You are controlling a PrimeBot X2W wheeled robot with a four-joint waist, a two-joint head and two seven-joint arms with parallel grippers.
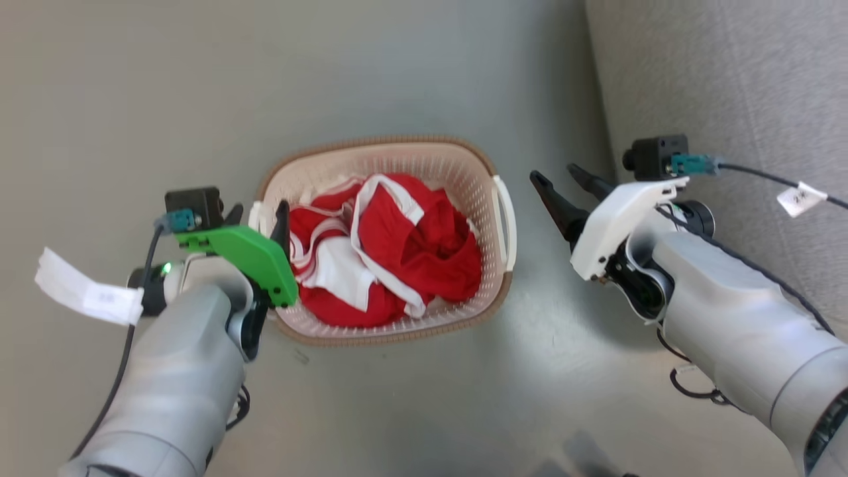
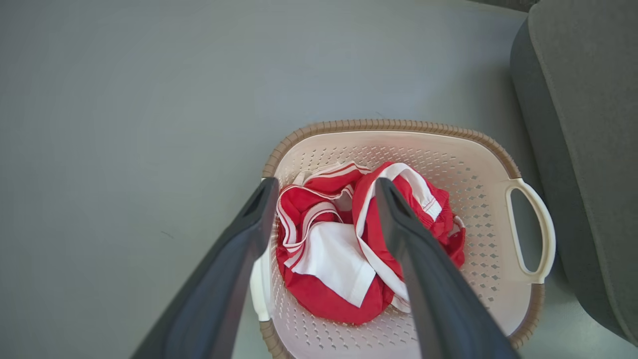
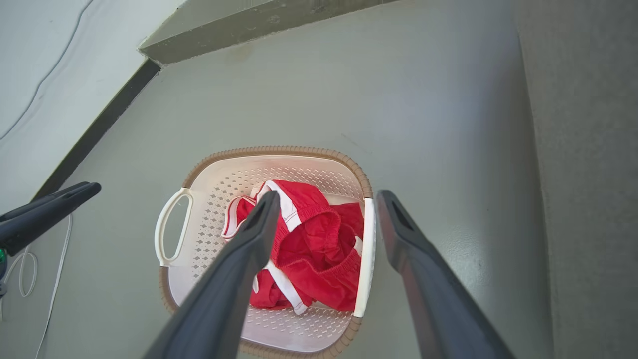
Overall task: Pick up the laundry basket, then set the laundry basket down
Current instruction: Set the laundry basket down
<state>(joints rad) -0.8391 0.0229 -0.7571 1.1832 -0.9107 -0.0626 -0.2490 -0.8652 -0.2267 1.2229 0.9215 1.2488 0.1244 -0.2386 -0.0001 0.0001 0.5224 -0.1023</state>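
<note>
The laundry basket [image 1: 397, 142] [image 2: 398, 124] [image 3: 279, 149] is cream, perforated and brown-rimmed, and it stands on the grey floor holding red and white clothes [image 1: 397, 252] [image 2: 339, 249] [image 3: 314, 234]. My left gripper [image 1: 260, 218] [image 2: 326, 185] is open at the basket's left side. One of its fingers is outside the white left handle [image 2: 256, 286] and the other is over the clothes. My right gripper [image 1: 555, 173] [image 3: 329, 197] is open, a little to the right of the right handle [image 1: 507, 218] [image 3: 368, 249] and apart from it.
A grey upholstered seat [image 1: 729, 79] [image 2: 588, 124] [image 3: 588, 149] stands close on the basket's right side. A pale wall with a dark baseboard [image 3: 99, 124] runs behind. A white cable [image 3: 55, 259] lies on the floor by the left arm.
</note>
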